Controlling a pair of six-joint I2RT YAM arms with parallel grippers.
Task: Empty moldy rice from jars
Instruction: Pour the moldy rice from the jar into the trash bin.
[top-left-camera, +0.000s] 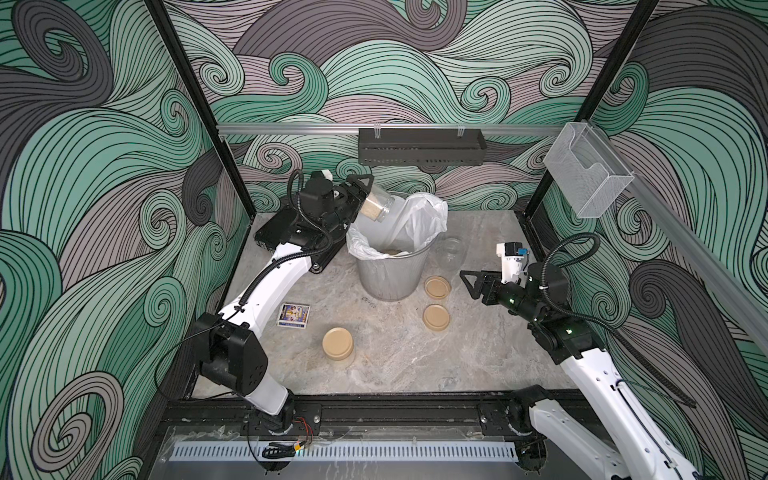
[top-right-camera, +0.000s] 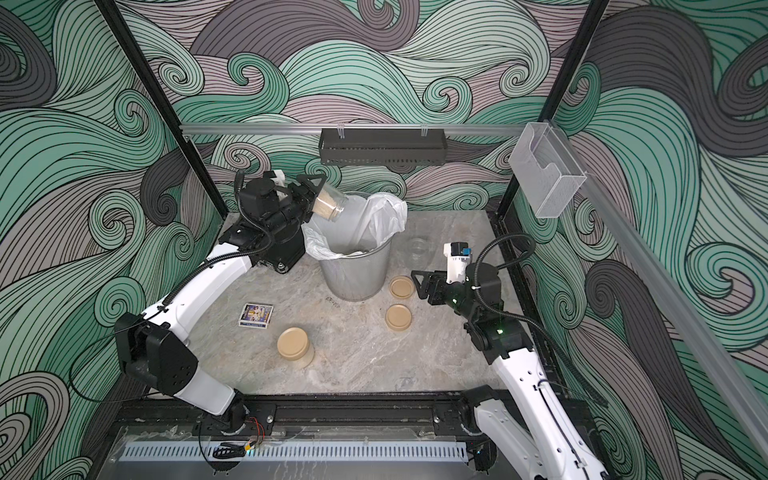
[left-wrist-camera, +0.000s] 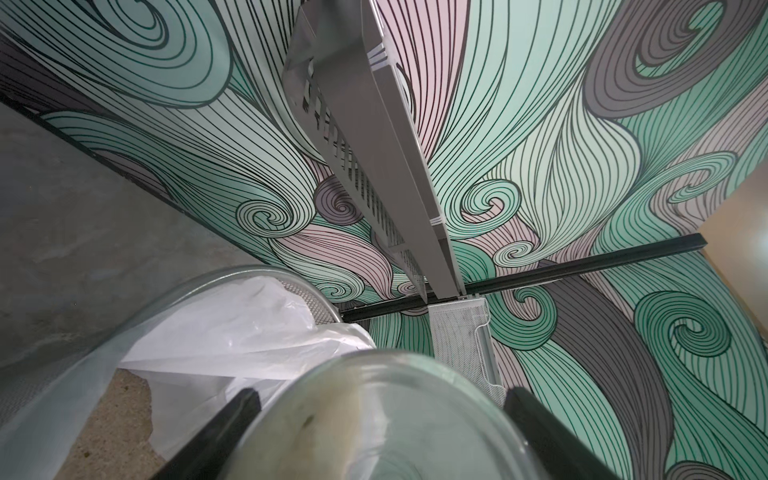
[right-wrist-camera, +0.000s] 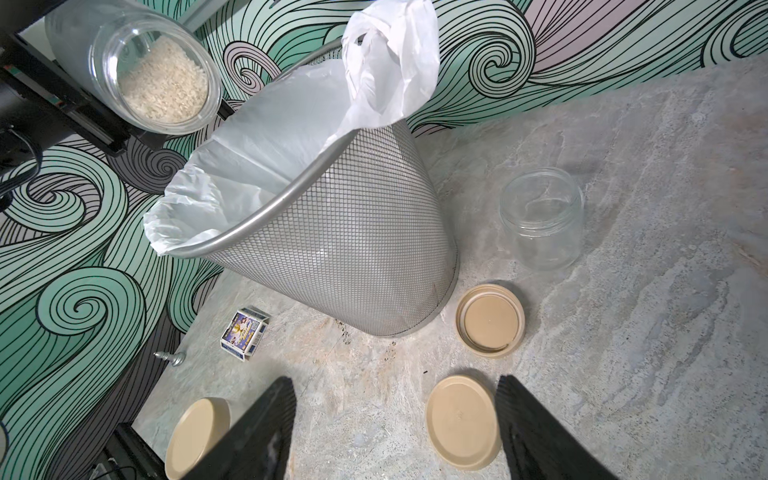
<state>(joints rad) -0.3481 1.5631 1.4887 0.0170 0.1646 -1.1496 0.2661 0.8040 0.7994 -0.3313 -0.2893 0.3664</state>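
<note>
My left gripper (top-left-camera: 365, 198) is shut on an open clear jar (top-left-camera: 376, 206), tilted mouth-down over the lined mesh bin (top-left-camera: 390, 278). Moldy rice (right-wrist-camera: 162, 89) still lies inside that jar (right-wrist-camera: 153, 79), and some rice (top-left-camera: 392, 251) lies in the bin. In the left wrist view the jar (left-wrist-camera: 374, 419) fills the space between the fingers. An empty open jar (top-left-camera: 449, 249) stands right of the bin. A lidded jar (top-left-camera: 338, 343) stands near the front. My right gripper (top-left-camera: 467, 285) hovers open and empty above two loose tan lids (top-left-camera: 437, 287) (top-left-camera: 436, 318).
A small printed box (top-left-camera: 294, 316) lies left of the lidded jar. A black shelf (top-left-camera: 419, 151) hangs on the back rail, and a mesh holder (top-left-camera: 588, 174) on the right rail. White liner (right-wrist-camera: 390, 62) bulges above the bin's far rim.
</note>
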